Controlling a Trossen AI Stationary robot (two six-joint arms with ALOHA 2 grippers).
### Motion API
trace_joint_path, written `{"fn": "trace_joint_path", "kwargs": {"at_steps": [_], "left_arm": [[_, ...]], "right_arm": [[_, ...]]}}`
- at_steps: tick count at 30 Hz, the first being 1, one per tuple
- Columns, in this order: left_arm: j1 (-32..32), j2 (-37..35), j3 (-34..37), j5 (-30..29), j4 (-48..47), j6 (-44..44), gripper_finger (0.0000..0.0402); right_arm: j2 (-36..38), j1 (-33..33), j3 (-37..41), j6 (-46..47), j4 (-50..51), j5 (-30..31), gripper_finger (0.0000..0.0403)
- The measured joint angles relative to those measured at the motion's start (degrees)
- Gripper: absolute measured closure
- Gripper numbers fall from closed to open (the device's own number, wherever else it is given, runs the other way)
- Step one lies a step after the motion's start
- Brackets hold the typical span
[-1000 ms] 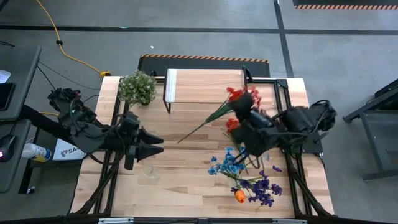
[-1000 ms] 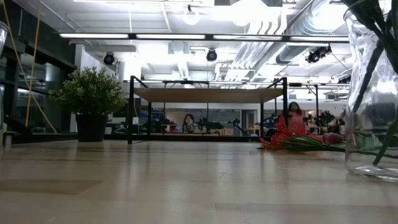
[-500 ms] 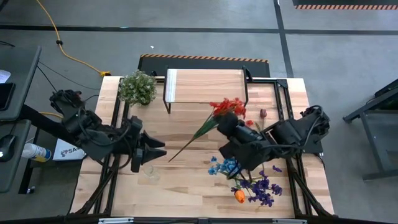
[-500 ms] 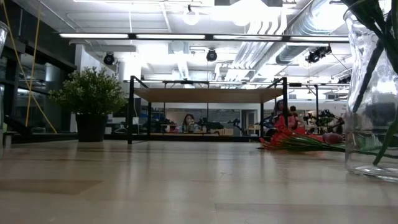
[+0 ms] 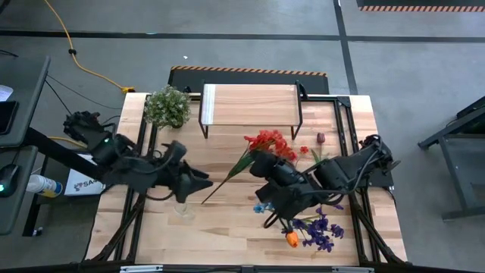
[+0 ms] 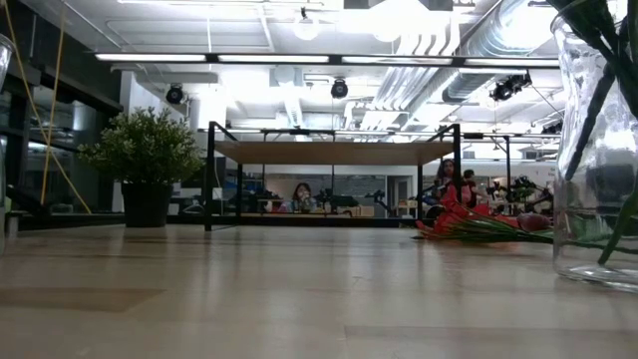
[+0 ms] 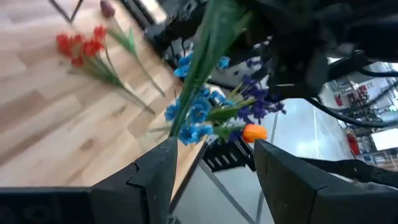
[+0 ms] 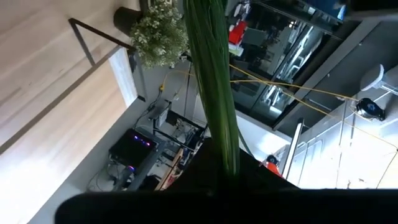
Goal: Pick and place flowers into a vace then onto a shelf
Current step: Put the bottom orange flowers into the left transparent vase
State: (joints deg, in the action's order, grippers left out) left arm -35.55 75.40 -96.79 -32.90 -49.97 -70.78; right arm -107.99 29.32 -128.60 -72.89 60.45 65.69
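- Right hand (image 5: 261,168), clamped on red flower (image 5: 265,142), has moved toward 9 o'clock, nearer vase (image 5: 182,206)
- Left hand (image 5: 203,180) half-open at vase; whether holding it, cannot tell
- Step: inserting; next, tip stem into mouth

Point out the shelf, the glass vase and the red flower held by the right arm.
shelf (image 5: 248,105): high view, on its bare wooden plank top.
glass vase (image 5: 182,206): high view, on its clear rim.
red flower (image 5: 264,141): high view, on its cluster of red blooms.
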Motion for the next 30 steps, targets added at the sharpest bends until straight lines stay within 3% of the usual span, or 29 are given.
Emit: {"fn": "trace_joint_path", "kwargs": {"at_steps": [5,13,30], "left_arm": [[5.7,2.4,0.0,9.4,-0.8,-1.8,0.0156],[11.0,3.8,0.0,17.2,-0.8,-1.6,0.0156],[11.5,6.5,0.0,22.7,0.2,-1.5,0.0156]], "right_arm": [[-0.9,0.0,0.0,-1.3,-2.1,0.2,0.0402],[-0.9,0.0,0.0,-1.2,-2.1,0.4,0.0402],[-0.9,-0.4,0.0,-0.7,-1.6,-1.2,0.0402]]}}
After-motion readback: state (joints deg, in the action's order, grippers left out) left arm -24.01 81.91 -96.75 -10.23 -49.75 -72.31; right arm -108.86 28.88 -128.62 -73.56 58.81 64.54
